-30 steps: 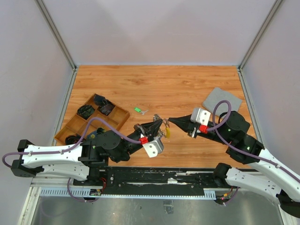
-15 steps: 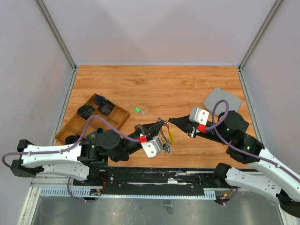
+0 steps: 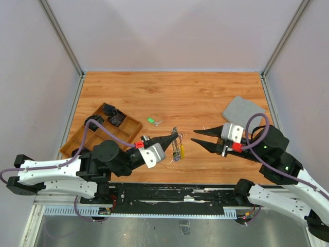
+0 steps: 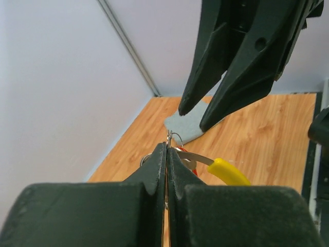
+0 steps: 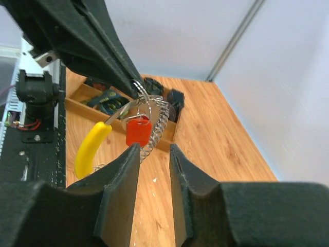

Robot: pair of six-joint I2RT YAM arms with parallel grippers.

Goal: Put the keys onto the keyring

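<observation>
Whereas a second ago the right jaws were nearly shut with their tips against the ring, they now stand back from it. Well to the left of the left jaws, a wooden tray (image 3: pixel 128 119) with dark parts in its compartments sits on the wooden surface (image 3: pixel 205 98). A loose green key (image 3: pixel 151 121) lies on that surface, near the left jaws' tips and slightly to their left, just where it lay before. The left jaws are closed on the keyring (image 3: pixel 177 145), pinching its thin silver ring at their very tips. That arm has turned its wrist a little. Below those tips dangle a clear coiled cord (image 5: pixel 157 121), a red key (image 5: pixel 138 131) and a yellow key (image 5: pixel 92 149). The right jaws are spread apart and hold nothing. Their tips face the ring across a clear gap, and in the right wrist view the red key sits in line with the opening. A grey cloth (image 3: pixel 243 109) lies flat off to the right of the right jaws, farther from the arm bases, unmoved.
</observation>
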